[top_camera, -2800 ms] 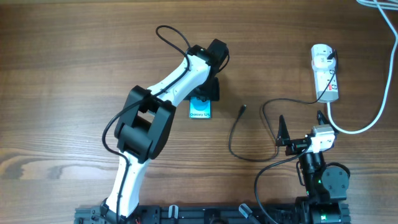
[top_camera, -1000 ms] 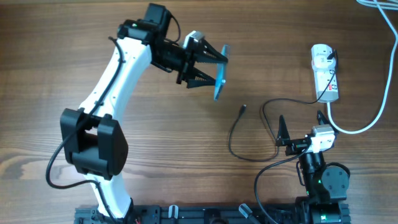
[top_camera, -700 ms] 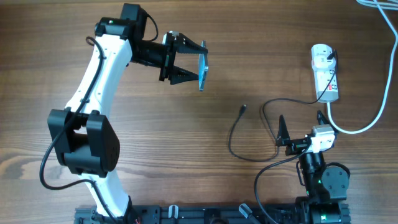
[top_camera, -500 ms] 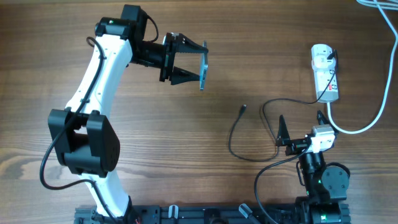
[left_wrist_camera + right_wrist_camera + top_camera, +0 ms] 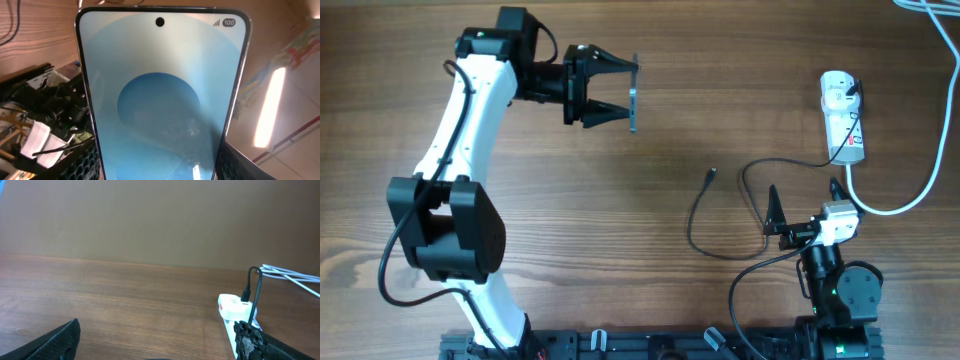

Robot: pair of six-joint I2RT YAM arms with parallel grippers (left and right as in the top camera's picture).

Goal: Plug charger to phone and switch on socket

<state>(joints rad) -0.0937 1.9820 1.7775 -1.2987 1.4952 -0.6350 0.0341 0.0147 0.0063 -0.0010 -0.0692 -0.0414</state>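
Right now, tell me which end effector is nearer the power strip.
Right. The right end effector sits open just short of the power strip; the left end effector, gripping the phone, is far across the table.

Looks like a robotics lab: white robot arm (image 5: pixel 470 130), black mounting rail (image 5: pixel 620 346), wooden table (image 5: pixel 620 240).

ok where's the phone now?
Overhead view, upper left of centre: the phone sits edge-on in the left gripper, well left of the charger tip.
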